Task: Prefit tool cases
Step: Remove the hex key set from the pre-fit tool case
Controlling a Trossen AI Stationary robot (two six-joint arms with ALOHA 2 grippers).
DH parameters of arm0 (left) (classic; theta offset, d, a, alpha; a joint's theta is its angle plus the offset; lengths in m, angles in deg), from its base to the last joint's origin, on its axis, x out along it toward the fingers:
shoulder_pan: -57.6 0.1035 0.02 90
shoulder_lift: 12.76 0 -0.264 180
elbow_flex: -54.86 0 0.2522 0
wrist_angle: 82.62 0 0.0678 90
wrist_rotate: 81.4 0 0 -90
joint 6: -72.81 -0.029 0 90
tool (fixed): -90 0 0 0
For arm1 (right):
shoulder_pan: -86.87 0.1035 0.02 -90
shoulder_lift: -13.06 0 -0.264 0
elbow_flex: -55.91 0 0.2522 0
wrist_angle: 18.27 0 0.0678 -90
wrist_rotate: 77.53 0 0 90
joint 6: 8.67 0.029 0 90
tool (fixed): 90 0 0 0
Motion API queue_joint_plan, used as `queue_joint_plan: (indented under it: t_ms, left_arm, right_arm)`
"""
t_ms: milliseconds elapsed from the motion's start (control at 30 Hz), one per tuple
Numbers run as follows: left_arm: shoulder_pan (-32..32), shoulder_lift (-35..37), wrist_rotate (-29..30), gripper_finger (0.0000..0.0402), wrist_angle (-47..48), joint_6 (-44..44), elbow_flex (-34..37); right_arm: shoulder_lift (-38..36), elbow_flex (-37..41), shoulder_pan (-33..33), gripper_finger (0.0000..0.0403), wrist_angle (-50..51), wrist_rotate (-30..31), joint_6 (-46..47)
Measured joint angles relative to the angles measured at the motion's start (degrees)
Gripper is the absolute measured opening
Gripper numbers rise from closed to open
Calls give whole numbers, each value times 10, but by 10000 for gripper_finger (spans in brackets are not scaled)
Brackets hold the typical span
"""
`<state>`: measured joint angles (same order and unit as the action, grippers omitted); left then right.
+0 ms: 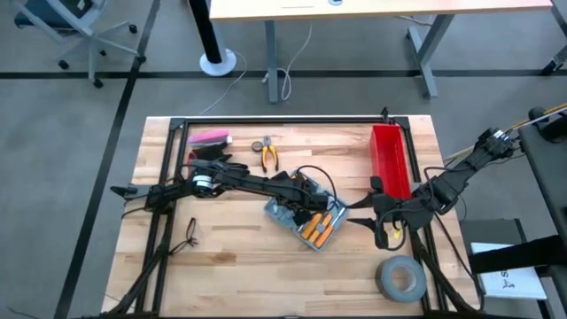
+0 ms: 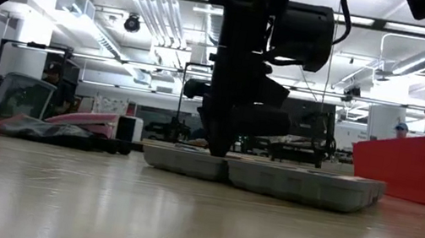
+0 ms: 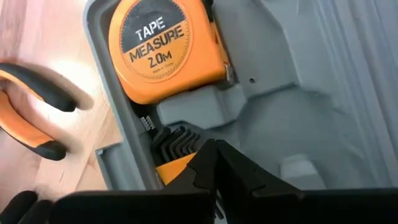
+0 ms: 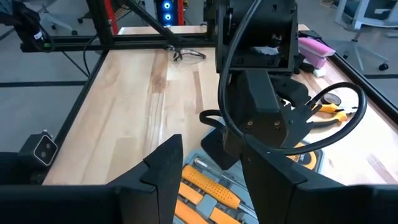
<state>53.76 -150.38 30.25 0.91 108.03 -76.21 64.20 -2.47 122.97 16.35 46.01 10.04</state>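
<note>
The open tool case lies near the middle of the wooden table, turned at an angle, its two grey-blue halves spread flat. From above, much of the near half is covered by the left arm, so only the orange-handled tools in the half toward the right arm show clearly. The left gripper is down inside the case, its dark fingers pressed together to a point — clenched, with nothing visibly between them. Just beyond the tips in the left wrist view sit a set of dark hex keys and an orange piece partly hidden by the fingers; what that piece is cannot be made out. An orange tape measure rests in its moulded slot, its top edge cut off by the frame. Outside the case wall, on the bare wood, lie the orange-and-black handles of a pair of pliers, only partly in view.

The right gripper hovers close to the case on the side toward the red bin, fingers spread apart and holding nothing. Its wrist view is partly blocked by the left arm's wrist. In the low view the case lies flat on the table — the arm comes down behind its near wall. A grey tape roll lies near the table's front edge.
</note>
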Motion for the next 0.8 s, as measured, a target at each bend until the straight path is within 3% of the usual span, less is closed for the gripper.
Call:
queue_joint_plan:
  t_ms: [400, 567, 800]
  left_arm:
    - [0, 0, -2, 1, 51, 9, -60]
    - [3, 0, -5, 3, 27, 18, -59]
    - [5, 0, -17, 78, 19, 25, -50]
  right_arm:
    - [0, 0, 0, 137, 0, 1, 9]
    - [0, 0, 0, 136, -1, 1, 13]
    - [1, 0, 0, 141, -1, 0, 13]
